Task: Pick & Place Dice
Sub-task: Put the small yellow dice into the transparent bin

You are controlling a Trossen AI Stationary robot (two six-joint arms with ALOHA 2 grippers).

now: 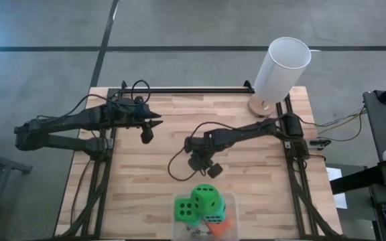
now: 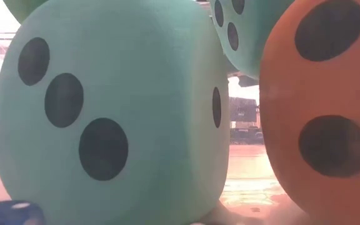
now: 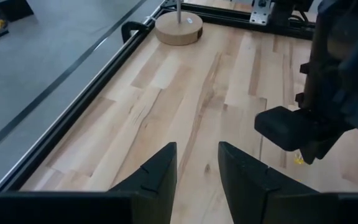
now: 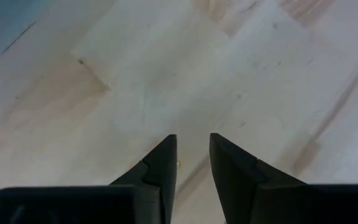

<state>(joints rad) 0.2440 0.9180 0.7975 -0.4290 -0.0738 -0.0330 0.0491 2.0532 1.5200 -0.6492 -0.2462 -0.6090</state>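
Just beyond the empty right gripper (image 1: 207, 169), fingers a narrow gap apart, the dice (image 1: 203, 206) sit heaped in a clear container (image 1: 228, 199); the placing looks finished. The left gripper (image 1: 147, 134), likewise narrow and empty, waits well apart.

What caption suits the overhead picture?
Two empty robot grippers, left and right, hover over a wooden table near piled dice.

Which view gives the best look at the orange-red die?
The low view: the orange-red die fills its right side, pips plain. The high view shows only a corner under the stacked dice. Neither wrist view shows it.
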